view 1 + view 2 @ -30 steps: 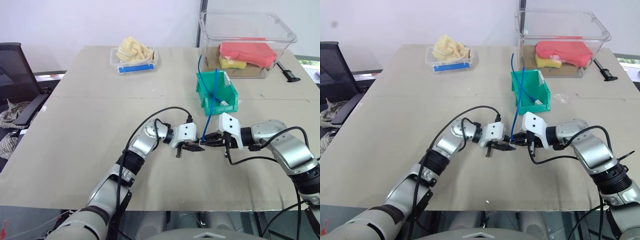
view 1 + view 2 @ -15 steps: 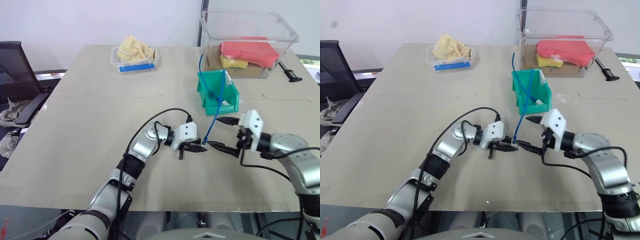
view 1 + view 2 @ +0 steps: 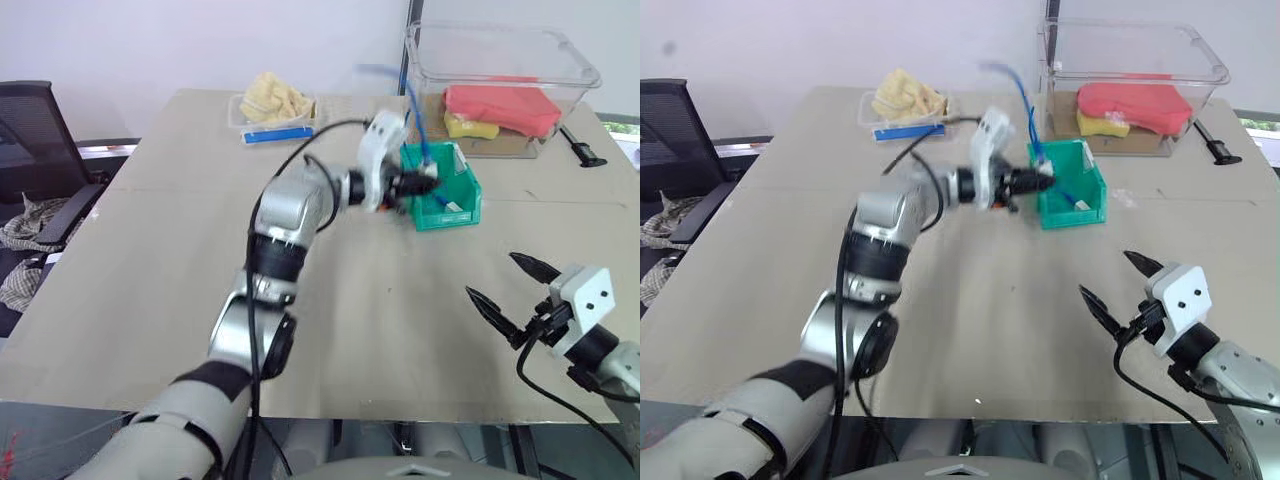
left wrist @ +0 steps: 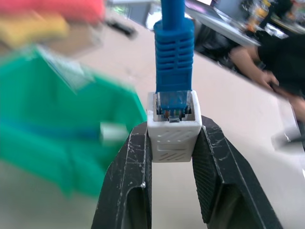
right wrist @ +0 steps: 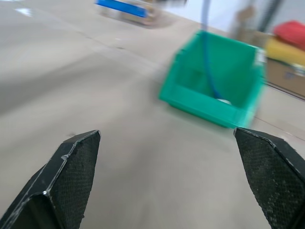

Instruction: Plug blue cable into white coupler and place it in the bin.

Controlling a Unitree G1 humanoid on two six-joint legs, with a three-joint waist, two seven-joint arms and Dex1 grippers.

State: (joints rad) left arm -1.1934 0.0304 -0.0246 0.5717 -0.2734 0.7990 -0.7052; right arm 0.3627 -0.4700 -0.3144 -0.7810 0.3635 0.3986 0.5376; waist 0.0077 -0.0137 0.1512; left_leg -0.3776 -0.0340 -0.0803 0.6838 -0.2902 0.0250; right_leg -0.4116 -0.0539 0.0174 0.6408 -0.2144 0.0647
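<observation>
Left gripper [image 4: 172,143]: we see it clamping the white coupler [image 4: 172,136], blue cable [image 4: 173,45] plugged in, bin [image 3: 443,190] just beyond.
Right gripper [image 3: 510,288]: spread wide, holding nothing, above the counter [image 3: 150,250].

Table [image 3: 180,250] with bin [image 3: 455,205], tub [image 3: 500,60], tray [image 3: 275,125]

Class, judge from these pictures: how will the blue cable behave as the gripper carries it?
Probably floppy: the blue cable arcs loosely above the left gripper. Likely light, since it hangs from the small white coupler. It may snag on the bin rim.
</observation>
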